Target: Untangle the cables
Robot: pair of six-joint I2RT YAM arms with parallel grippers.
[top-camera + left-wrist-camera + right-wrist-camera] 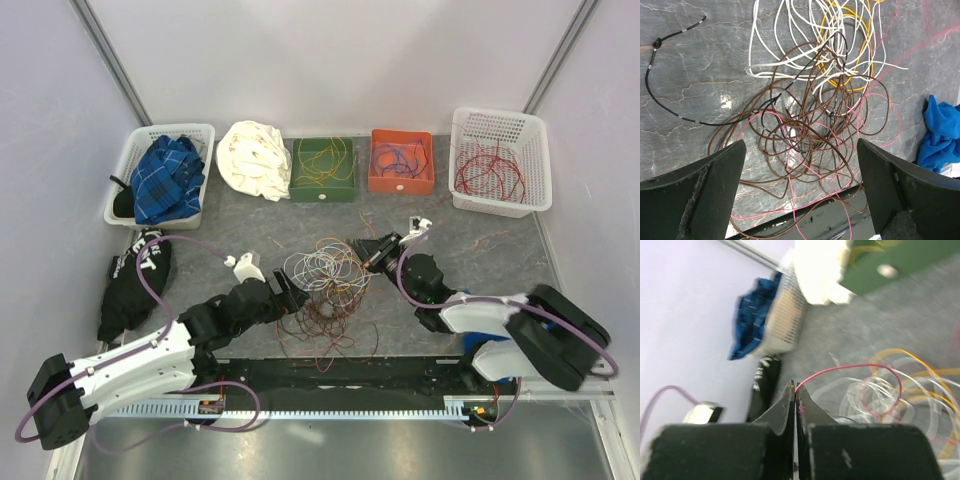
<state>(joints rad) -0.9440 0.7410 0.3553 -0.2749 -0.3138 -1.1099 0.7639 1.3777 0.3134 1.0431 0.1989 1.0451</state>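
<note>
You've got the right gripper [795, 389] clamped on 1 pink wire [850, 367] at 2 o'clock of the cables [322, 285]; the left gripper [800, 155] gapes wide. Next, draw that strand out slowly.

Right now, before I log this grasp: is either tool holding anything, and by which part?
The right tool pinches a pink cable between its fingertips, at one side of its loop; the left tool holds nothing.
</note>
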